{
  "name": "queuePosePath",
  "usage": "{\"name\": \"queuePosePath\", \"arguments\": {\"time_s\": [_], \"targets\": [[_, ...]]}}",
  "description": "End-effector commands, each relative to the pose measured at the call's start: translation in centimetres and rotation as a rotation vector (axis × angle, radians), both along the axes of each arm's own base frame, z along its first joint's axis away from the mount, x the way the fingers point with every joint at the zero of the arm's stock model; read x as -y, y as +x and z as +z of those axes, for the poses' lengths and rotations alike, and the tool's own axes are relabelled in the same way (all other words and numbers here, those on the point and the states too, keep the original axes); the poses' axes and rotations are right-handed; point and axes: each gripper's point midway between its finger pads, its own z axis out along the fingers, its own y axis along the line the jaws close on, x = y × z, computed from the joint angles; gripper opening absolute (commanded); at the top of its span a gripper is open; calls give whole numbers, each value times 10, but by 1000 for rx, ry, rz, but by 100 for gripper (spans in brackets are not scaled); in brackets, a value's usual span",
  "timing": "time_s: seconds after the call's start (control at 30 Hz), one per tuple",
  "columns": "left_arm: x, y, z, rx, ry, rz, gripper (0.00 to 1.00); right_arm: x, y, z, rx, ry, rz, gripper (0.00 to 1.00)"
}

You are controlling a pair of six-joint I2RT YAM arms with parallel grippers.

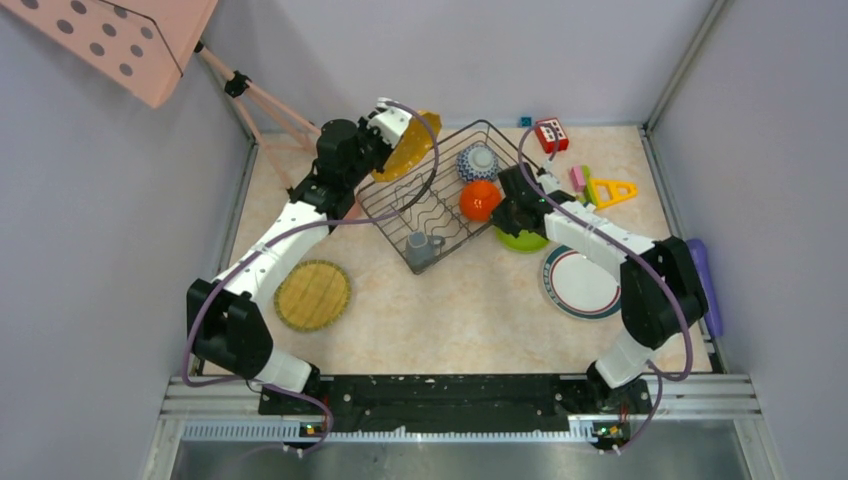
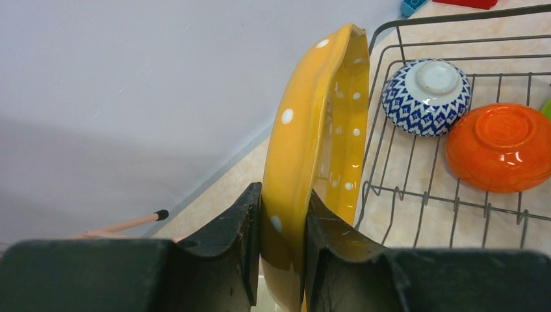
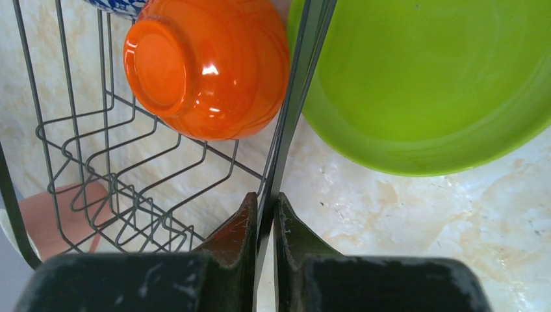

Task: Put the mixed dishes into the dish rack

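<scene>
We are mid-load: our left tool (image 2: 283, 218) is clamped on a yellow scalloped plate (image 2: 318, 130), held on edge at the dish rack's (image 1: 430, 215) ten o'clock. Our right tool (image 3: 266, 211) pinches the rack's three o'clock rim. Next, we judge, the plate must swing over the rim and lower in upright.

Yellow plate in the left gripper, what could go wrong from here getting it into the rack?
1. The left gripper pinches the yellow plate by one edge, so it may swing or slip.
2. It sits outside the dish rack beside the rim wire and could snag there.
3. The right gripper clamps the rack's side wire; a tug could shift the orange bowl and patterned bowl.
</scene>
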Motion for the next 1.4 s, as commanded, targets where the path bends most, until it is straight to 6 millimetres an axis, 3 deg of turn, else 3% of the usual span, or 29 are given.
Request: {"name": "queuePosePath", "arguments": {"time_s": [0.0, 0.27, 0.47, 0.7, 0.93, 1.23, 1.27, 1.3, 1.33, 1.37], "targets": [[4, -9, 104, 288, -90, -47, 0, 3, -16, 18, 24, -47, 112, 0], [16, -24, 84, 192, -123, -109, 0, 4, -21, 23, 44, -29, 115, 0], [10, -35, 67, 138, -125, -59, 0, 5, -17, 23, 43, -41, 104, 0], [-4, -22, 38, 93, -105, 58, 0, 2, -13, 26, 60, -23, 97, 0], [-4, -9, 13, 74, -110, 100, 0, -3, -12, 32, 94, 13, 109, 0], [-3, -18, -17, -17, -114, 89, 0, 1, -7, 51, 147, -1, 101, 0], [-4, -19, -19, -21, -112, 91, 0, 1, -7, 52, 148, -4, 102, 32], [-5, -19, -22, -26, -109, 95, 0, 0, -7, 53, 150, -5, 109, 90], [-5, -19, -25, -32, -110, 100, 0, -1, -6, 54, 154, -6, 117, 98], [-6, -19, -29, -38, -108, 104, 0, -2, -6, 56, 157, -2, 121, 99]]}}
